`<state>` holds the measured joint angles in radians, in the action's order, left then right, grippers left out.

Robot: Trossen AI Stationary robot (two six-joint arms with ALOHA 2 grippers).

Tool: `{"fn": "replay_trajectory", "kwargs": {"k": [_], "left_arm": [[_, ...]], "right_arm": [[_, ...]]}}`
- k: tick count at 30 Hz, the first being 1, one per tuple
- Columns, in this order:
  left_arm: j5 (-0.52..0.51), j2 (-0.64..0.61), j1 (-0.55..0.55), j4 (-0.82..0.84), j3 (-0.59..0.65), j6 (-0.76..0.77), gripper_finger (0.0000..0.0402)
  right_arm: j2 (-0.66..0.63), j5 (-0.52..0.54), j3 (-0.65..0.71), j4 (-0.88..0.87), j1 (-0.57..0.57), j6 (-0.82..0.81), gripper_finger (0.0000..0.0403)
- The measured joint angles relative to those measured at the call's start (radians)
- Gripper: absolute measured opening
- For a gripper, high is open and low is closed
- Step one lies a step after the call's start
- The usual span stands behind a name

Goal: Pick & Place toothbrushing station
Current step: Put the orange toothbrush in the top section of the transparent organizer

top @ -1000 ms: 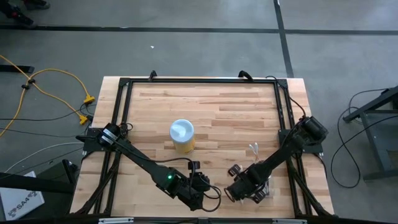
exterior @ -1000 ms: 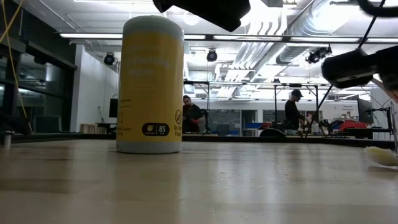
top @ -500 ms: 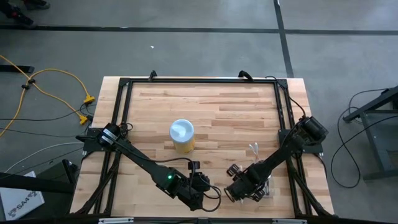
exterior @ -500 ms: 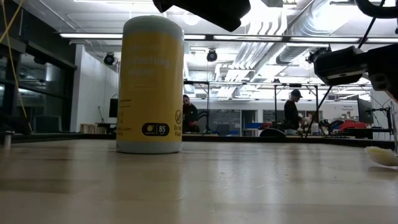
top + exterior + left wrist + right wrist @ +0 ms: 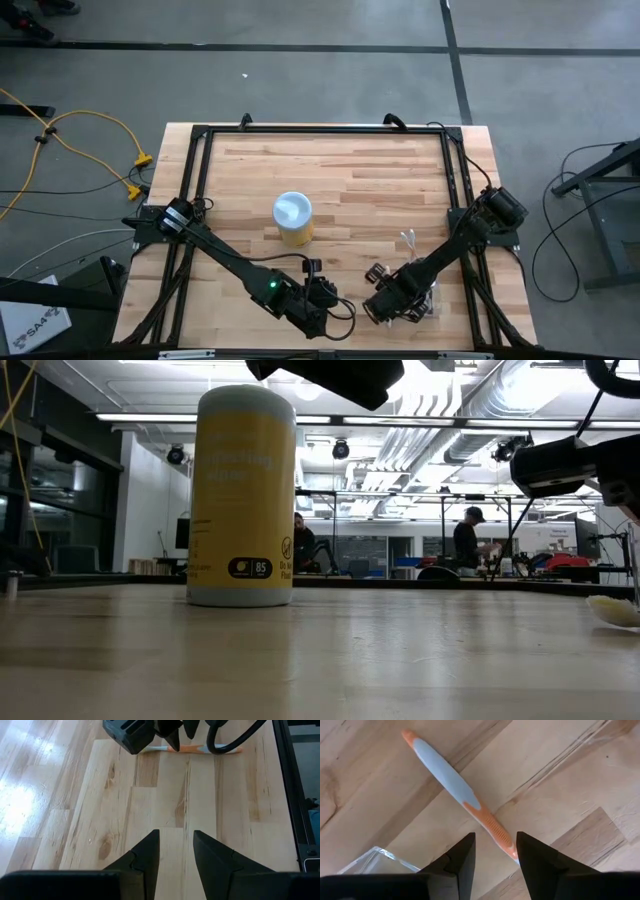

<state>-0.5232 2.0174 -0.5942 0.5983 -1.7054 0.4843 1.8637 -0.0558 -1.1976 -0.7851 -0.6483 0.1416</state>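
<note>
Right tool (image 5: 495, 851) (spread) hovers over orange toothbrush (image 5: 457, 795); left tool (image 5: 176, 851) spread.

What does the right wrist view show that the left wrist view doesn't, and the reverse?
Only the right wrist view: the orange toothbrush's grey-blue grip up close, a clear holder corner, and the right tool open just above the handle. Only the left wrist view: the open left tool over bare wood, the right arm's tool seen from outside, and the table frame. Both: the toothbrush lying flat on the table.
</note>
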Motion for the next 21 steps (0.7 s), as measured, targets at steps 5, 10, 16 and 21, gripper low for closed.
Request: {"fn": "replay_trajectory", "kwargs": {"k": [5,10,16,21], "left_arm": [[0.0,0.0,0.0,0.0,0.0,0.002,0.0112],[0.0,0.0,0.0,0.0,0.0,0.002,0.0112],[0.0,0.0,0.0,0.0,0.0,0.002,0.0112],[0.0,0.0,0.0,-0.001,0.0,0.003,0.0112]], "right_arm": [[0.0,0.015,0.0,0.007,-0.017,0.05,0.0135],[0.007,0.048,-0.001,0.011,-0.049,0.099,0.0135],[0.015,0.099,-0.001,0.019,-0.06,0.124,0.0135],[0.014,0.103,-0.001,0.028,-0.056,0.14,0.0135]]}}
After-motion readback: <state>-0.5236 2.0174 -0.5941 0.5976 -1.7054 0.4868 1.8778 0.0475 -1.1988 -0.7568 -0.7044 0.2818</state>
